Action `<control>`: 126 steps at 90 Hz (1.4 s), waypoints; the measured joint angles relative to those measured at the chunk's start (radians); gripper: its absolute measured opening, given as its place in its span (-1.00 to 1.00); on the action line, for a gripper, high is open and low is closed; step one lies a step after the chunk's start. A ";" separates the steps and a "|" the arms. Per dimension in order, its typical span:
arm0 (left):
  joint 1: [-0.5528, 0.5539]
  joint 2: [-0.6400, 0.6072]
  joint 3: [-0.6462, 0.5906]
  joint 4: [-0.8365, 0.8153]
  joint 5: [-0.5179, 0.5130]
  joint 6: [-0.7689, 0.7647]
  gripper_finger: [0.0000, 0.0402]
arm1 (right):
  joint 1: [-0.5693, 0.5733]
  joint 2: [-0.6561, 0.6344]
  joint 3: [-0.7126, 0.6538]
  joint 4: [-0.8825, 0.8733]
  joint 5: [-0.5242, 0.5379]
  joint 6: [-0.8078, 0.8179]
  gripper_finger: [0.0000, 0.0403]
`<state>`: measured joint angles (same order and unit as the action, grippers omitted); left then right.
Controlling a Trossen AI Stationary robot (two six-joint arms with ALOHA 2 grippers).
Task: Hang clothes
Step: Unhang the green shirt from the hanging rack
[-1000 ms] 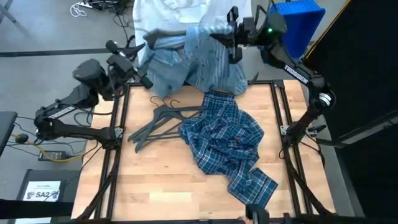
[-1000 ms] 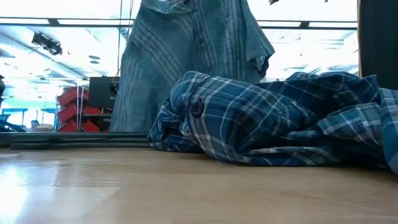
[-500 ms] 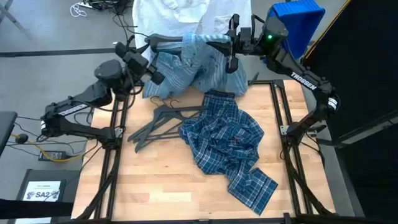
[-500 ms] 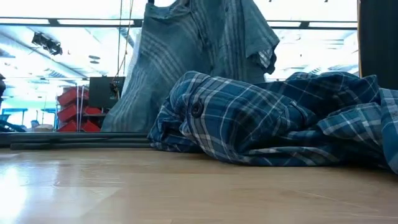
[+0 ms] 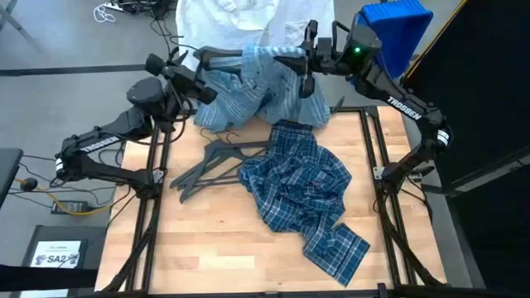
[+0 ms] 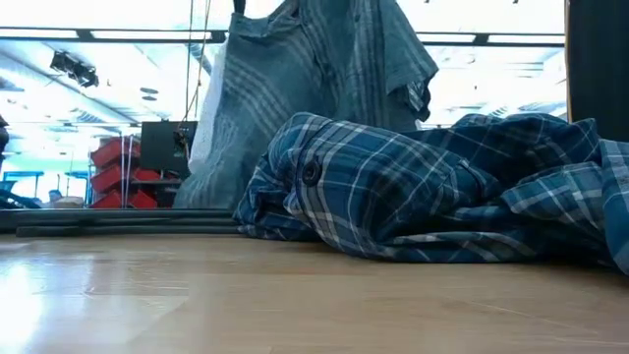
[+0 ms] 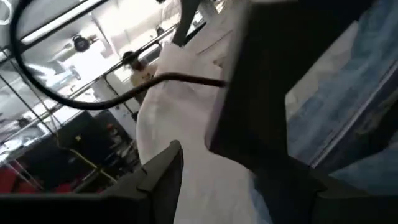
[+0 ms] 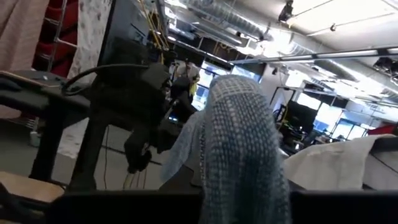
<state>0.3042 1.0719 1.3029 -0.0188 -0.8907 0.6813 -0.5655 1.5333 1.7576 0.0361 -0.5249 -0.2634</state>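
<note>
While the striped blue-grey shirt (image 5: 248, 87) hangs lifted past the far edge of the table (image 5: 207, 240), we judge the step in hand to be carrying it, on its dark hanger (image 5: 219, 56), toward the rail where the white shirt (image 5: 240, 16) already hangs. We hold it at the right end only so that the garment stays spread and clear of the wood. The right end effector (image 5: 305, 60) sits at the hanger's right end, pinching the shirt's cloth there, as the right wrist view suggests, with woven cloth (image 8: 239, 149) draped directly before the lens. The left end effector (image 5: 192, 68) sits near the hanger's left end; we cannot tell whether its fingers are spread or pressed together. The plaid shirt (image 5: 302, 194) lies crumpled mid-table, touching the spare hangers (image 5: 211, 161) beside it.

Hidden items: the rail itself, the hanger's hook, and the shirt's collar. The low view cuts the hanging shirt (image 6: 314, 88) off at the top.
</note>
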 joint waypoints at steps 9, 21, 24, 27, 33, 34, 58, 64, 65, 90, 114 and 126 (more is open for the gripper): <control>0.002 -0.050 -0.044 -0.010 0.077 -0.077 -0.22 | 0.000 0.000 0.000 0.003 0.001 0.001 -1.00; 0.021 -0.164 -0.269 0.219 0.096 -0.079 -0.39 | 0.000 -0.002 0.000 0.000 0.005 0.000 -1.00; 0.025 -0.192 -0.333 0.301 0.110 -0.069 -0.44 | 0.000 -0.002 0.000 0.000 0.005 0.000 -1.00; 0.029 -0.217 -0.392 0.392 0.134 -0.062 -0.49 | -0.001 -0.002 0.000 0.000 0.006 0.000 -1.00; 0.038 -0.258 -0.490 0.527 0.172 -0.066 -0.59 | -0.001 -0.002 0.000 0.002 0.006 0.000 -1.00; 0.039 -0.264 -0.502 0.541 0.176 -0.066 -0.61 | -0.001 -0.002 0.000 0.003 0.006 0.000 -1.00; 0.044 -0.252 -0.572 0.612 0.300 -0.056 -0.86 | -0.001 -0.002 0.000 0.012 0.006 0.000 -1.00; 0.045 -0.229 -0.572 0.622 0.332 -0.025 -0.86 | 0.002 -0.002 0.000 0.012 0.008 0.000 -1.00; 0.046 -0.225 -0.572 0.626 0.334 -0.018 -0.86 | 0.002 -0.002 0.000 0.012 0.009 0.000 -1.00; 0.106 -0.139 -0.572 0.667 0.361 0.041 -0.37 | 0.024 -0.002 0.000 0.004 0.012 0.002 -1.00; 0.116 -0.124 -0.572 0.804 0.341 -0.041 0.32 | 0.034 -0.001 0.000 -0.016 0.012 0.003 -1.00; 0.126 -0.122 -0.572 0.808 0.337 -0.113 0.44 | 0.035 0.000 0.000 -0.016 0.006 0.000 -1.00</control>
<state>0.4301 0.9497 0.7307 0.7889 -0.5533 0.5681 -0.5304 1.5330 1.7576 0.0196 -0.5194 -0.2630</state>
